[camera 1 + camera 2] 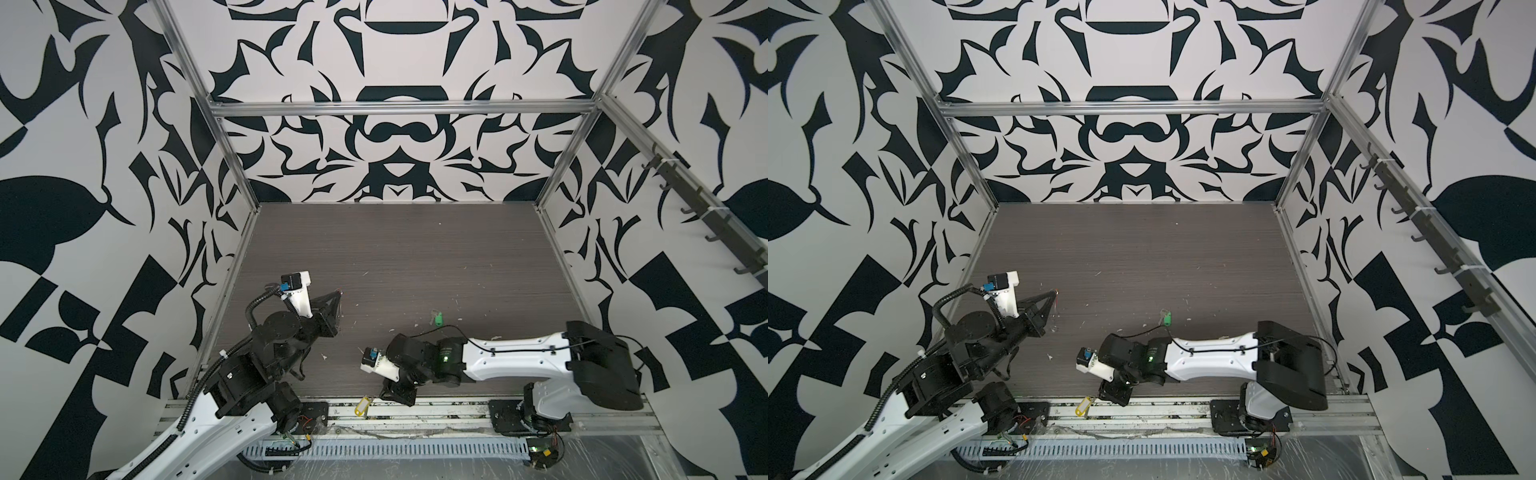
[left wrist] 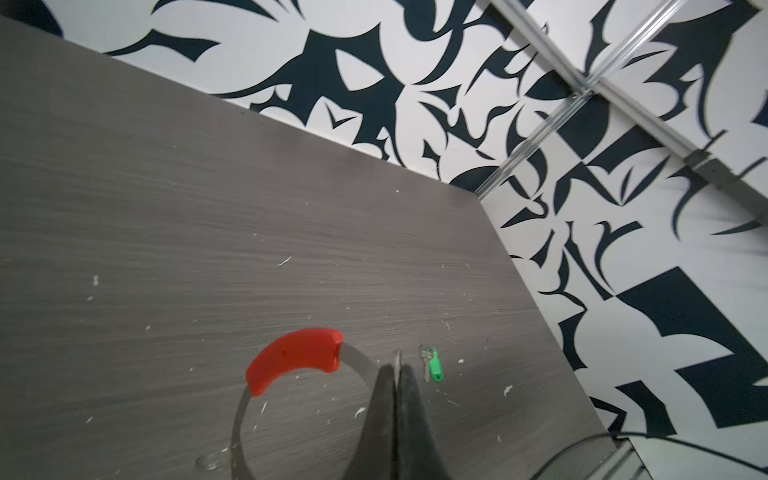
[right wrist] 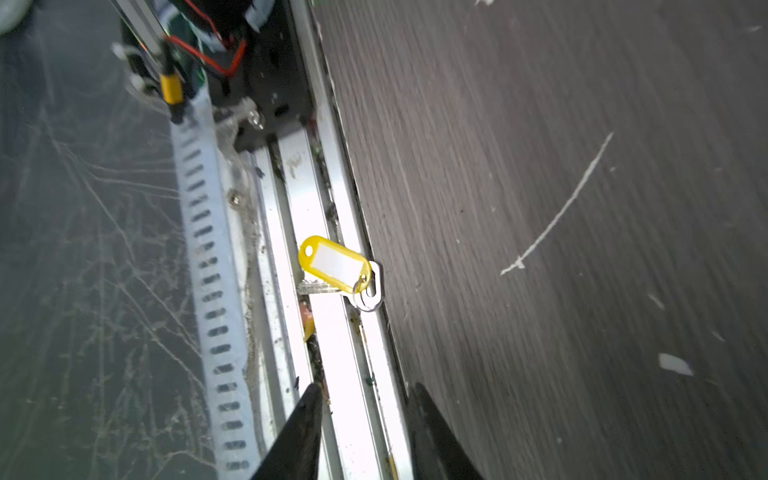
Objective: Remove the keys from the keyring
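Note:
My left gripper (image 2: 398, 368) is shut on the thin grey hoop of the keyring (image 2: 237, 419) and holds it above the table. The hoop's red sleeve (image 2: 295, 357) sits a little way round from the grip, and in both top views this gripper (image 1: 340, 295) (image 1: 1054, 294) is at the left. The green-tagged key (image 2: 434, 365) (image 1: 437, 318) (image 1: 1166, 318) lies loose on the table. At the front, the yellow-tagged key (image 3: 334, 264) (image 1: 362, 405) (image 1: 1083, 405) rests on the aluminium rail (image 3: 328, 353). My right gripper (image 3: 365, 392) (image 1: 384, 395) hovers open just to the right of it, holding nothing.
The grey wood-grain table (image 1: 415, 257) carries small white scraps. A slotted cable duct (image 1: 374, 449) runs in front of the rail, with both arm bases mounted on the rail. A rack of hooks (image 1: 685, 199) lines the right wall.

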